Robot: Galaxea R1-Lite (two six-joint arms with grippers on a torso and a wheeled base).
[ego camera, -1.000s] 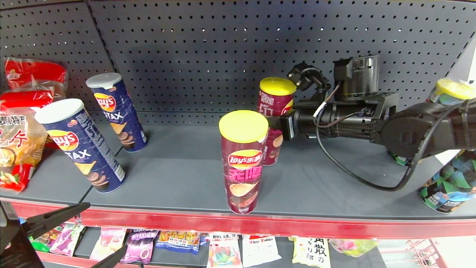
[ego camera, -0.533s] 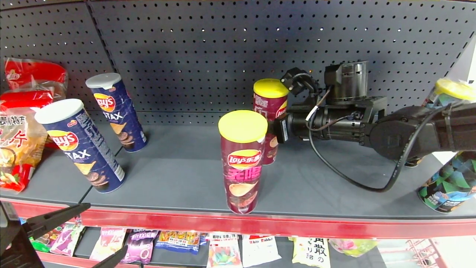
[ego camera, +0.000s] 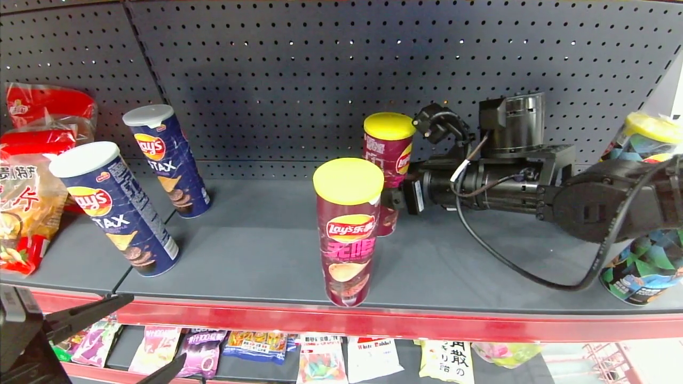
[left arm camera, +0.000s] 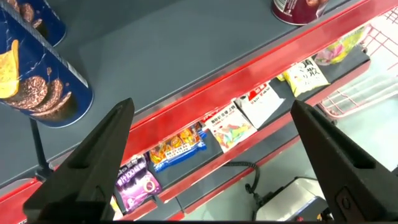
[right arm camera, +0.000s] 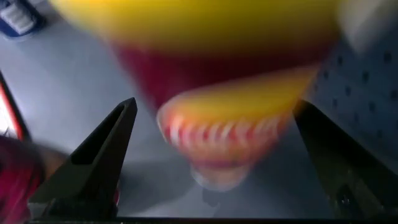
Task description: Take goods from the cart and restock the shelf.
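Observation:
A maroon chip can with a yellow lid [ego camera: 388, 154] stands upright on the grey shelf [ego camera: 256, 250], just behind a matching front can [ego camera: 348, 229]. My right gripper [ego camera: 392, 197] is level with the rear can's lower half, coming from the right. In the right wrist view the rear can [right arm camera: 227, 124] sits between the spread fingers of the right gripper [right arm camera: 216, 106], which is open, with gaps on both sides. My left gripper [ego camera: 144, 336] hangs open below the shelf's red front edge [ego camera: 427, 322] at the lower left; the left wrist view shows the left gripper [left arm camera: 211, 109] holding nothing.
Two blue chip cans [ego camera: 114, 208] [ego camera: 168, 160] and snack bags [ego camera: 26, 176] fill the shelf's left side. Patterned cans [ego camera: 640, 261] stand at the right, behind my right arm. Small packets [ego camera: 320, 357] line the lower shelf. A pink wire cart [ego camera: 608, 362] shows at the bottom right.
The right arm carried the rear maroon can left to a spot behind the front can, then drew back to the right. The can stays upright. The left gripper barely shifted.

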